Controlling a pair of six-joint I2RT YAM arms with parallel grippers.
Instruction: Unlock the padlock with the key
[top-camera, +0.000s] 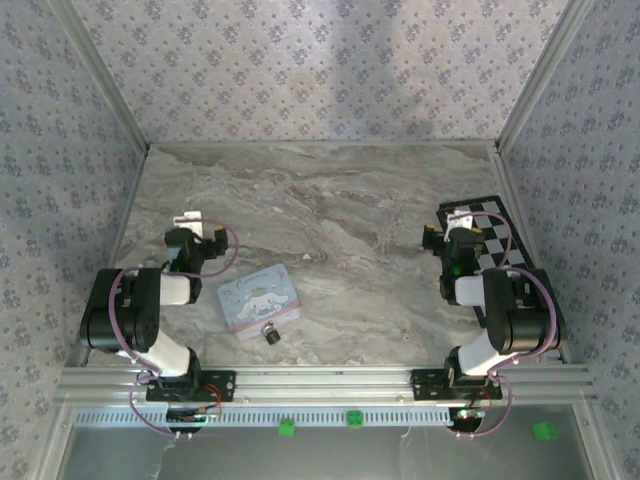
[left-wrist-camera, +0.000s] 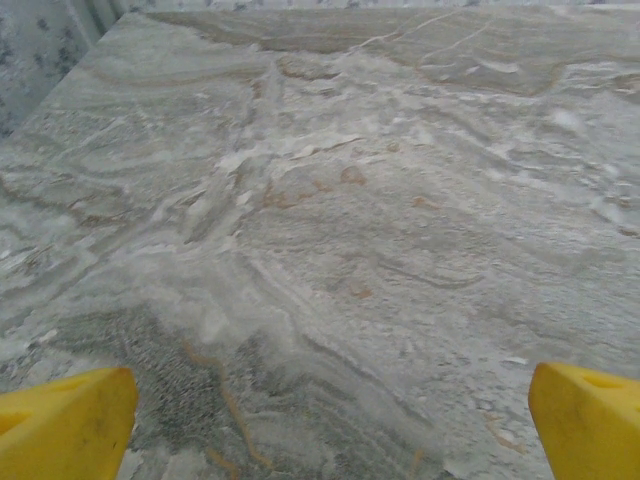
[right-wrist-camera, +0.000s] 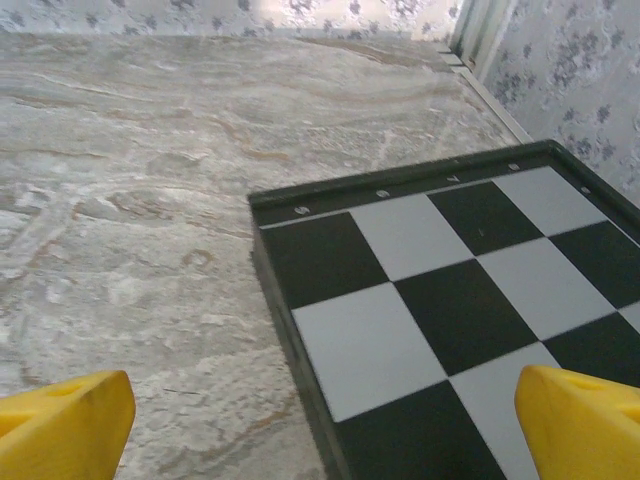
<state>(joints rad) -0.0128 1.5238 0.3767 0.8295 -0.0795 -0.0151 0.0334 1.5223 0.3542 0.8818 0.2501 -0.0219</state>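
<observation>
Your left claw stands wide apart over the bare marbled surface. Your right claw is just as wide apart, above the edge of a checkered board. The padlock lies between the two arms, just beside the near edge of the pale blue tin.

Grey-and-beige marbled worktop, rust-brown veining. Pale blue rounded tin with a cartoon picture, at 7 o'clock from worktop centre; tiny blackish padlock at the tin's 5 o'clock. Black-and-white chequered board, dark rim, at 3 o'clock. Left end effector and right end effector: yellow fingertips. Papered walls: pale lilac-grey with a small floral print. Bright green blocks on the silver rail at 6 o'clock.
</observation>
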